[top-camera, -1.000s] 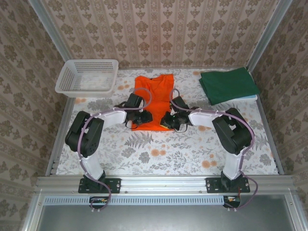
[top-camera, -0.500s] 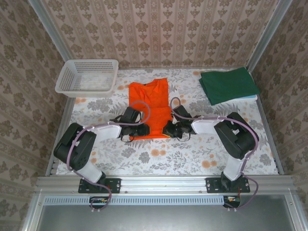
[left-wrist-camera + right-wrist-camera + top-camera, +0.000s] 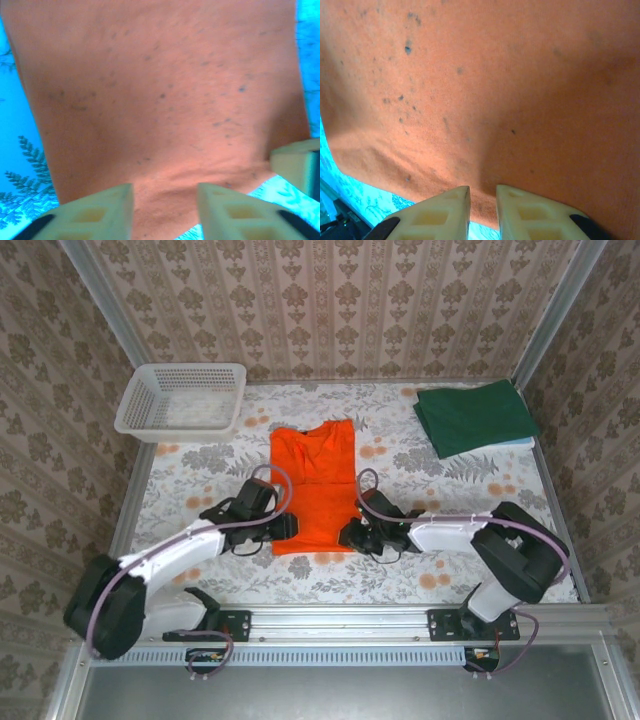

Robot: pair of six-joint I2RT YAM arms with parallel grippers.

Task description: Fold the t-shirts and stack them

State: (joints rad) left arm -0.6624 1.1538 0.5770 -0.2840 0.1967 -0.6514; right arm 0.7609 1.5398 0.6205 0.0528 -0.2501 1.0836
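The orange t-shirt (image 3: 313, 485) at the centre of the frame is a bright, plain orange; close up, its cloth carries small dark specks. The green t-shirt (image 3: 474, 417) at upper right is a deep, plain green. The basket (image 3: 182, 400) at upper left is white lattice. The tablecloth (image 3: 400, 565) is white with grey leaves and orange blossoms. The wallpaper (image 3: 330, 300) is beige with striped damask motifs. The left arm (image 3: 170, 558) and right arm (image 3: 450, 533) are white and black, trailing lilac cables.

Flat t-shirt (image 3: 313, 485) lies between basket (image 3: 180, 400), left, and folded t-shirt (image 3: 475, 418), right.
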